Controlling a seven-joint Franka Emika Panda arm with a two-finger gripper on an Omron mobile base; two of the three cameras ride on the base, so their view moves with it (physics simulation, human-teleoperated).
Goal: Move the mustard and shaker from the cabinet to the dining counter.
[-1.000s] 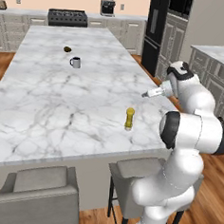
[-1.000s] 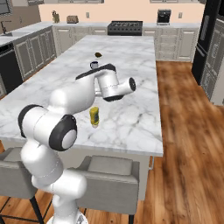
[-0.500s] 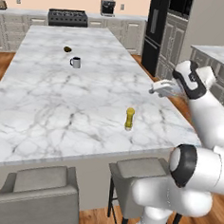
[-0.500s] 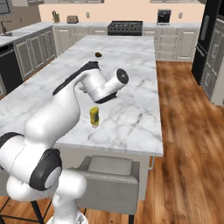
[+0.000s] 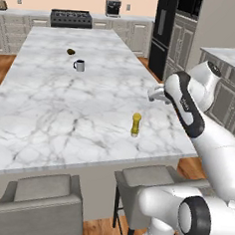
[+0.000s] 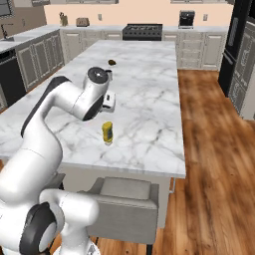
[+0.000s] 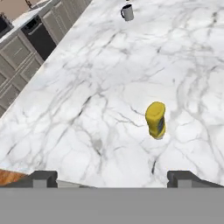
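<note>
- The mustard point(image 5: 136, 124) is standing upright on the dining counter point(image 5: 50, 114), near the edge with the stools point(image 5: 37, 205), nothing touching it.
- The gripper point(image 7: 112, 176) is hanging above the marble with its jaws spread wide and nothing between them; the bottle is sitting apart from its fingertips point(image 7: 43, 177).
- A grey mug point(image 5: 79, 65) is sitting well apart, further along the counter, with a small dark object point(image 5: 70, 51) just beyond it.
</note>
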